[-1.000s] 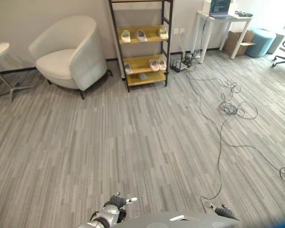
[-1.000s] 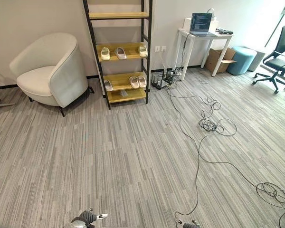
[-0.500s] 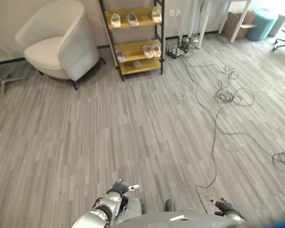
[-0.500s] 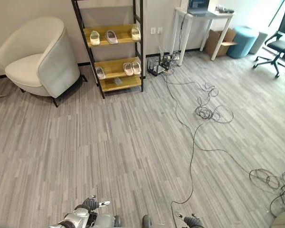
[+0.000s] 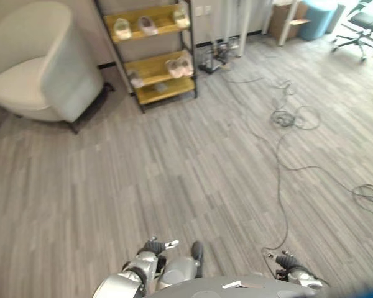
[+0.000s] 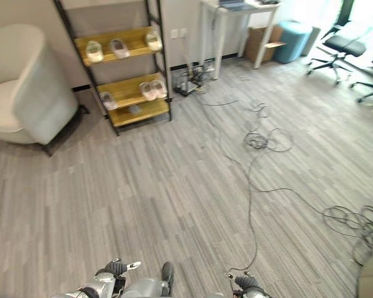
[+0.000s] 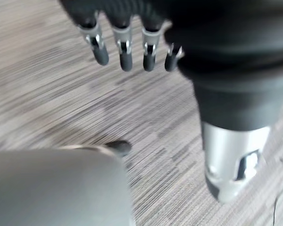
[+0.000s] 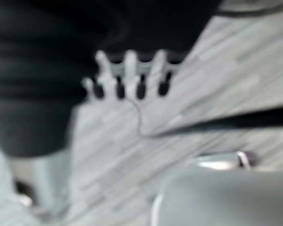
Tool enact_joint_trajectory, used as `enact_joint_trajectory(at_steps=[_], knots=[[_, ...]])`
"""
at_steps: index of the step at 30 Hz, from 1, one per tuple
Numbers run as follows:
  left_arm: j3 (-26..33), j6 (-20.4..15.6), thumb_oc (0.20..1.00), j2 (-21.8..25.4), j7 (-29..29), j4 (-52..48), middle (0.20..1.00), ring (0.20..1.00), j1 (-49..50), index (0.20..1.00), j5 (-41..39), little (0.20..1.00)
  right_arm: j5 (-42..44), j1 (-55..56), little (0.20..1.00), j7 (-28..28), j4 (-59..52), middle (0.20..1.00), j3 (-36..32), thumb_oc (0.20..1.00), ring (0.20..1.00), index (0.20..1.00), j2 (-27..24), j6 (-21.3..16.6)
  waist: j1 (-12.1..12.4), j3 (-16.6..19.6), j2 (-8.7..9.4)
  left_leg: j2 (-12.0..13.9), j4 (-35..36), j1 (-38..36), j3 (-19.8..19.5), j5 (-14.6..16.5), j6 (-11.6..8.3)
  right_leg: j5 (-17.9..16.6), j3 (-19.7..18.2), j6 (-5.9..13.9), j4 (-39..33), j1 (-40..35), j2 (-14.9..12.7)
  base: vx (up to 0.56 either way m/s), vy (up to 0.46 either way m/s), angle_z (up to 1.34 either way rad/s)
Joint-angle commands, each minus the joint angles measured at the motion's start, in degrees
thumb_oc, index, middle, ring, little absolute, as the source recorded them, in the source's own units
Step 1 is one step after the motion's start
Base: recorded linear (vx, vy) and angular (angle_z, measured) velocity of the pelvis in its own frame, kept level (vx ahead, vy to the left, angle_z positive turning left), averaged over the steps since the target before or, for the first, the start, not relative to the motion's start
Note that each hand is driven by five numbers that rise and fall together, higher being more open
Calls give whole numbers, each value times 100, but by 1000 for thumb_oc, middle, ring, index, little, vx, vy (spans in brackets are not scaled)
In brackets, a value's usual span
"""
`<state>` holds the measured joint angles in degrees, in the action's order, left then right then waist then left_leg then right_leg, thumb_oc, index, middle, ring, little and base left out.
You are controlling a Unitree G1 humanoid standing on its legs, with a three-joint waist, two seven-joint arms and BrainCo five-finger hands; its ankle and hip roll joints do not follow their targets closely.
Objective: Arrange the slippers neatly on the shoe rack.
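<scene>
Far left, a pale armchair (image 5: 34, 81) is sitting against the wall, and right beside it the shoe rack (image 5: 154, 53) is standing with its black frame and wooden shelves. The slippers (image 5: 148, 25) are all on it already: three are spaced out along the upper shelf, a pair (image 5: 179, 64) is lying side by side at the right end of the lower shelf, and one more (image 5: 135, 77) is sitting alone at that shelf's left end, a bit blurry. Something small and dark is lying on the bottom shelf, can't tell what.

Right of the rack, loose cables (image 5: 290, 118) are snaking across the grey plank floor (image 5: 186, 161) toward the near side. The right eye view is picking up more over there: a white surface (image 6: 236, 7) against the far wall, a teal pouf (image 6: 292, 32), and office chairs (image 6: 339, 46) at the far right.

Near edge: the left hand (image 5: 154, 247) is hanging low with nothing in it, and its wrist view is showing the fingers (image 7: 125, 54) straight and relaxed over bare floor. The right hand (image 5: 285, 261) is hanging at the near right, its fingers (image 8: 129, 77) also loose and straight in its own wrist view, holding nothing. Both hands are well apart from the rack.
</scene>
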<state>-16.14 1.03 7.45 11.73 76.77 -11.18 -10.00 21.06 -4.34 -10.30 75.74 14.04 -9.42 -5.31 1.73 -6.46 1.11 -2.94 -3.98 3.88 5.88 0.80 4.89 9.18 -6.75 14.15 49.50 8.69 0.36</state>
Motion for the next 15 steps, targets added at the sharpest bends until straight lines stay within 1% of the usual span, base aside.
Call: enact_joint_trajectory(at_steps=[1,2,3,4,5,6,7,8,9,10,11,12,13,14,15], knots=[[-137,-14,1000,-181,190,60,1000,1000,-79,1000,146,1000,-109,-110,1000,-135,-11,1000,-214,1000,1000,1000,-122,-29,-100,-241,-328,131,-249,-129,-377,326,1,-1265,545,-223,-509,-194,73,334,60,32],[-169,-29,1000,-213,199,59,1000,1000,-130,1000,145,1000,-139,-86,1000,-168,4,1000,-213,1000,1000,1000,-121,-44,-187,-271,-359,118,-156,-384,-453,435,10,-1057,667,-357,-783,9,-99,506,57,23],[-168,-37,1000,-220,200,51,1000,1000,-153,1000,121,1000,-130,-69,1000,-183,14,1000,-210,1000,1000,1000,-123,-55,-258,-279,-367,87,-97,-604,-528,552,-14,-740,745,-507,-1283,88,-240,526,4,18],[-182,-57,1000,-246,182,48,1000,1000,-164,1000,112,1000,-129,-54,1000,-190,20,1000,-193,1000,1000,1000,-128,-65,-322,-284,-372,56,-98,-736,-609,666,-36,-542,764,-617,-1700,291,-259,713,-124,36],[-218,-61,1000,-291,167,100,1000,1000,-208,1000,173,1000,-67,-10,1000,-188,88,1000,-193,1000,1000,1000,-145,-55,-529,-236,-217,-132,-24,-1059,-824,888,-136,-647,368,-628,-3144,490,-292,742,-181,59],[-213,-56,1000,-302,160,166,1000,1000,-226,1000,233,1000,35,-3,1000,-181,153,1000,-233,1000,1000,1000,-168,-31,-637,-251,-178,-133,56,-1238,-933,1014,-214,-771,90,-549,-3879,548,-353,586,-164,87],[-211,-59,1000,-310,159,170,1000,1000,-227,1000,234,1000,38,-3,1000,-179,157,1000,-231,1000,1000,1000,-176,-33,-644,-286,-219,-93,62,-1295,-942,1045,-213,-783,115,-552,-3944,461,-323,381,-115,82],[-172,-40,1000,-311,169,231,1000,1000,-236,1000,268,1000,105,11,1000,-157,219,1000,-281,1000,1000,1000,-191,4,-718,-261,-202,-82,120,-1419,-972,1119,-287,-926,-44,-477,-4338,652,-433,318,-91,67],[-144,-46,1000,-310,183,272,1000,1000,-222,1000,281,1000,133,28,1000,-146,257,1000,-295,1000,1000,1000,-198,15,-764,-264,-249,-13,148,-1559,-997,1219,-326,-1023,-73,-437,-4609,702,-458,465,-164,49],[-104,-53,1000,-306,203,340,1000,1000,-184,1000,279,1000,135,77,1000,-134,311,1000,-292,1000,1000,1000,-182,28,-803,-231,-257,20,195,-1744,-1055,1332,-369,-1140,-70,-404,-4753,803,-455,452,-185,43],[-69,-46,1000,-305,209,393,1000,1000,-147,1000,263,1000,124,97,1000,-124,339,1000,-297,1000,1000,1000,-174,41,-826,-198,-258,73,236,-1895,-1105,1400,-402,-1210,17,-386,-4745,864,-474,608,-337,38],[-3,-50,1000,-312,187,483,1000,1000,-1,1000,299,1000,156,180,1000,-126,411,1000,-373,1000,1000,1000,-194,39,-851,-40,-219,148,258,-2116,-1286,1472,-503,-1360,-1,-423,-4740,709,-490,446,-270,35],[-4,-51,1000,-314,188,482,1000,1000,4,1000,300,1000,156,185,1000,-125,411,1000,-373,1000,1000,1000,-196,38,-860,-44,-229,160,261,-2127,-1293,1476,-504,-1361,12,-425,-4750,691,-486,448,-310,45],[20,-41,1000,-315,180,545,1000,1000,133,1000,307,1000,181,193,1000,-116,412,1000,-404,1000,1000,1000,-211,47,-859,45,-219,240,216,-2197,-1342,1462,-570,-1457,-71,-489,-4554,683,-452,285,-220,83],[66,-43,1000,-324,164,562,1000,1000,214,1000,279,1000,212,200,1000,-106,434,1000,-438,1000,1000,1000,-224,48,-853,84,-242,381,135,-2256,-1387,1429,-637,-1464,-105,-539,-4388,695,-382,285,-221,86]])
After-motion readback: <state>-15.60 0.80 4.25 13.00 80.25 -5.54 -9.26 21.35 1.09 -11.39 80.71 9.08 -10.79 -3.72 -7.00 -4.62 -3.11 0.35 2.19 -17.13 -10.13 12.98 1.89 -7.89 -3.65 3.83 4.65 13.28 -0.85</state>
